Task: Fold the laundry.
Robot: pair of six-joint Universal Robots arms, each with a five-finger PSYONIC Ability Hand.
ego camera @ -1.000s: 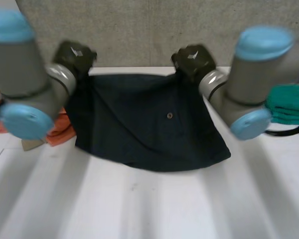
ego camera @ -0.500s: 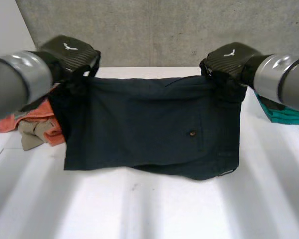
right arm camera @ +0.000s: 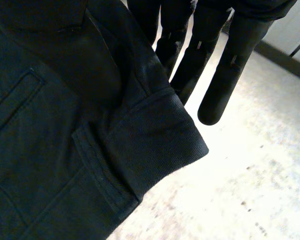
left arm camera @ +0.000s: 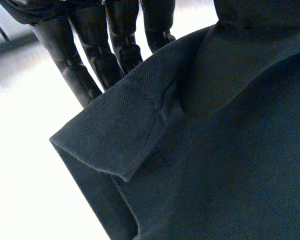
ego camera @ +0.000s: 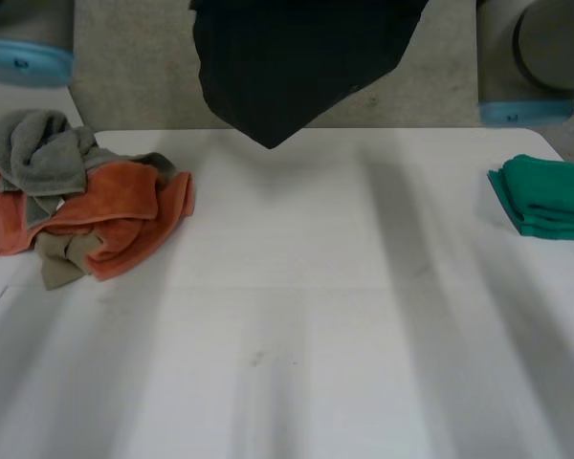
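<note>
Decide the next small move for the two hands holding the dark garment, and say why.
Probably lower the dark garment onto the table between the towel pile and the green cloth: the left hand and right hand pinch its edge, and it hangs in the air.

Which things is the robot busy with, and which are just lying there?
In the job: dark garment, pinched by the left hand and right hand, held above the table.
Just lying there: crumpled orange and grey cloths; folded green cloth.
</note>
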